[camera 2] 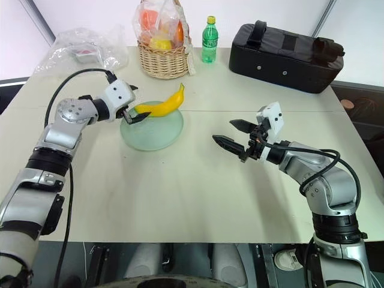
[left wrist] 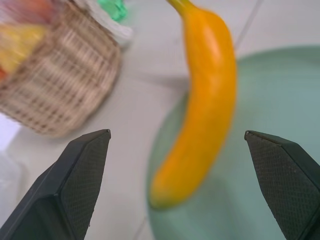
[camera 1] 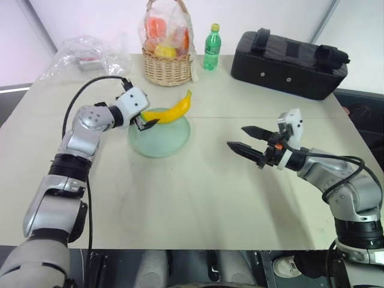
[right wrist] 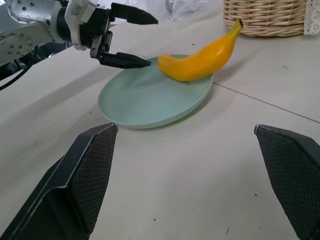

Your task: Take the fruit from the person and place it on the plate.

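Long curved yellow banana lies across far rim of round pale mint-green plate, upper centre of frame, stem tip pointing toward wicker basket beyond. Left gripper just left of banana's blunt end, black fingers spread, released, nothing between them. Right gripper right of centre, well apart from plate, fingers parted, empty, above pale worktop.

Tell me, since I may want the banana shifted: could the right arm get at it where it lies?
Probably yes. The banana lies across the plate's far rim, with bare table between it and the open right gripper; the left gripper hovers near its blunt end.
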Controlling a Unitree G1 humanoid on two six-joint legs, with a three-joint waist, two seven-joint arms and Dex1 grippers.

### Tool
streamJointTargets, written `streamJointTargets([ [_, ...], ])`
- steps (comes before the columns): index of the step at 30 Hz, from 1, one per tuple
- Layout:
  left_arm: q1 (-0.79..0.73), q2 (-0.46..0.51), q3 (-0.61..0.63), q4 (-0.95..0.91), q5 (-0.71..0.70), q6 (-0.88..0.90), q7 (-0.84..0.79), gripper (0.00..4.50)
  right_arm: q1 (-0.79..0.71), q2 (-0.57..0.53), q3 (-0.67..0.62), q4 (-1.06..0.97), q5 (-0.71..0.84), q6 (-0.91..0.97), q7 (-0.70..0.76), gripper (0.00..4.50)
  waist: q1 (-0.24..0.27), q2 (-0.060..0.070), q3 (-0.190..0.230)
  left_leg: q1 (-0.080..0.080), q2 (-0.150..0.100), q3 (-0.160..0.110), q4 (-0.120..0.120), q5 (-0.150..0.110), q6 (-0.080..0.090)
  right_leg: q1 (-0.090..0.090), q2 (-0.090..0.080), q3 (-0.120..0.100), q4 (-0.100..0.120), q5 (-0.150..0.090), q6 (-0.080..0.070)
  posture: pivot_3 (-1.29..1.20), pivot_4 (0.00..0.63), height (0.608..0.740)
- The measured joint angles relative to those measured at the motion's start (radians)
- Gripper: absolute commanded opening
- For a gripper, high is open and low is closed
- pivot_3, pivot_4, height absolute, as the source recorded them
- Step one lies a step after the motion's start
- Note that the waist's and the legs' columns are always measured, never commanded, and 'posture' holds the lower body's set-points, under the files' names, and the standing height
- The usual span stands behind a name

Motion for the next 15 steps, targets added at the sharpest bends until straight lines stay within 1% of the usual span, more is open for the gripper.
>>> streamJointTargets([
  [1,-0.009,-0.013,0.035,-0.009,-0.033,0.021,0.006,4.48,0.000,0.000,0.000,0.000,0.000,-0.001,0.000,4.50,0.000,0.000,0.000,0.000,0.000,0.000,0.001,0.000,0.000,0.000,0.000,0.000,0.000,0.000,0.000,0.00,0.150,0.740],
  [3,-0.011,-0.049,0.144,-0.084,-0.152,0.126,0.015,4.48,-0.001,0.000,0.000,0.000,0.000,-0.001,0.000,4.50,-0.001,0.000,0.000,-0.001,0.000,0.000,0.001,0.000,0.000,-0.001,0.000,0.000,0.000,0.000,0.000,0.00,0.150,0.740],
  [6,0.010,-0.048,0.248,-0.214,-0.283,0.283,0.022,4.48,-0.002,0.000,0.000,0.002,-0.001,-0.002,0.001,4.50,-0.007,0.000,0.000,-0.001,0.000,-0.001,0.001,0.000,0.000,-0.001,0.000,0.000,0.001,0.000,0.000,0.00,0.150,0.740],
  [8,0.073,-0.046,0.325,-0.335,-0.374,0.405,0.048,4.48,-0.003,0.000,-0.001,0.005,-0.002,-0.008,0.002,4.50,-0.019,0.000,0.000,0.000,0.000,-0.001,0.001,0.000,0.000,0.000,0.000,0.000,0.002,0.000,0.000,0.00,0.150,0.740],
  [11,0.176,-0.045,0.413,-0.474,-0.470,0.561,0.113,4.48,-0.007,0.002,-0.002,0.030,-0.020,-0.018,-0.002,4.50,-0.026,0.000,0.000,0.000,0.001,-0.001,0.001,0.000,0.000,0.000,0.000,0.000,0.003,0.000,0.000,0.00,0.150,0.740],
  [15,0.304,-0.048,0.529,-0.639,-0.556,0.686,0.214,4.48,-0.051,0.034,-0.006,0.097,-0.064,-0.078,-0.038,4.50,-0.029,0.000,0.000,0.002,0.001,-0.001,0.000,0.000,0.000,0.000,0.000,0.002,0.003,0.000,0.000,0.00,0.150,0.740],
])
